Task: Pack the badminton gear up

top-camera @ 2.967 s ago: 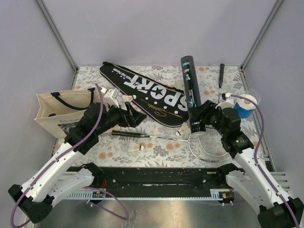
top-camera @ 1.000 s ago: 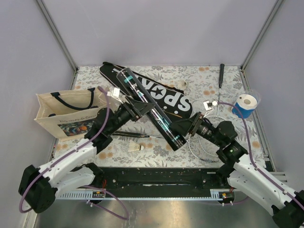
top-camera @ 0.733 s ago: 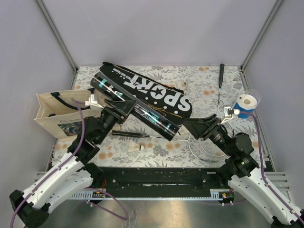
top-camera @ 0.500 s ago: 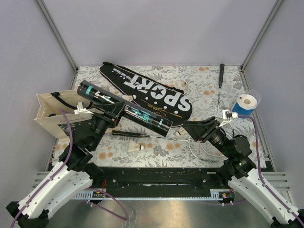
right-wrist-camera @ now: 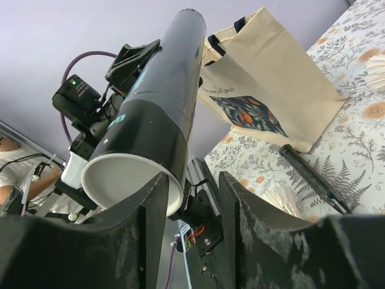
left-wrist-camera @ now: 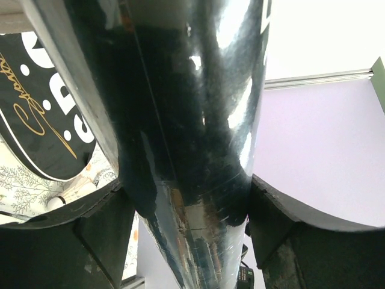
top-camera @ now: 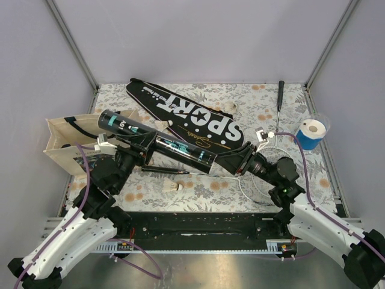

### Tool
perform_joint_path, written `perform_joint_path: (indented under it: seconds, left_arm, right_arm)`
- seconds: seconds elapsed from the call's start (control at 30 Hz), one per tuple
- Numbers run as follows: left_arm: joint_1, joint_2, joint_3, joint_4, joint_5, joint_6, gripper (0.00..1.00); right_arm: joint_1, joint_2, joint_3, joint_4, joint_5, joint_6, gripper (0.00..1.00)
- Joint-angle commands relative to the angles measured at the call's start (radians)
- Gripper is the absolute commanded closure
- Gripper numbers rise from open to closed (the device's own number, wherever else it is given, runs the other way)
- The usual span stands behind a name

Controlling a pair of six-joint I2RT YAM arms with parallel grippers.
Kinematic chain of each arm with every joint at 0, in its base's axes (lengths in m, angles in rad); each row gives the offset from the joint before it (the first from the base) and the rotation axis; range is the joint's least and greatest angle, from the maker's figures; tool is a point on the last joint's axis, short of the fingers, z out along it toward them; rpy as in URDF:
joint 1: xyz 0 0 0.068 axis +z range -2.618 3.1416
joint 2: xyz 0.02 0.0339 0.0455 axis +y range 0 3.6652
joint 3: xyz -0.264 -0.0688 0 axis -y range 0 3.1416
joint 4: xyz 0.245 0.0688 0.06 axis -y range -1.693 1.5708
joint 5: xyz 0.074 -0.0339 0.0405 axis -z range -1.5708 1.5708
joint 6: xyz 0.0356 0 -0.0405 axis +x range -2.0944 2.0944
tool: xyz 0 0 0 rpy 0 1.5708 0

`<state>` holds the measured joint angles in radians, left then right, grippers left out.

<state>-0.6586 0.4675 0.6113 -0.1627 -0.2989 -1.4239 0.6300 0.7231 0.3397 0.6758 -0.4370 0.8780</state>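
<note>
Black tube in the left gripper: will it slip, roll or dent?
The black tube looks glossy and round, so it may slide in the left gripper and likely roll if laid down. Its open end looks hollow: probably light, and a hard squeeze might dent it.

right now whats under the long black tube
The tube, in the left gripper, crosses over the tote bag and the SPORT cover; whatever lies directly below it is hidden.

Black tube (top-camera: 159,143) with teal print, black cover (top-camera: 186,117) lettered white, beige tote (top-camera: 60,141), floral tabletop (top-camera: 198,189).
</note>
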Motion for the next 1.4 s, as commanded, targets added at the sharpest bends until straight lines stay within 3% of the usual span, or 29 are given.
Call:
perform_joint_path:
  seconds: [0.0, 0.13, 0.3, 0.77, 1.37]
  left_arm:
    - [0.004, 0.000, -0.001, 0.063, 0.001, -0.035, 0.51]
    - [0.004, 0.003, -0.007, 0.060, 0.001, -0.046, 0.51]
    - [0.004, 0.002, 0.005, 0.006, -0.032, -0.076, 0.52]
    - [0.005, -0.096, 0.050, -0.149, -0.207, -0.046, 0.58]
    - [0.004, -0.136, 0.071, -0.209, -0.258, -0.013, 0.63]
  right_arm:
    - [0.000, 0.039, 0.007, 0.156, -0.036, 0.018, 0.55]
    - [0.002, 0.061, 0.001, 0.197, -0.035, 0.029, 0.64]
    - [0.002, 0.041, -0.004, 0.151, 0.010, 0.027, 1.00]
    - [-0.001, -0.114, -0.019, -0.042, 0.112, -0.022, 1.00]
    - [-0.001, -0.218, -0.021, -0.153, 0.195, -0.051, 1.00]
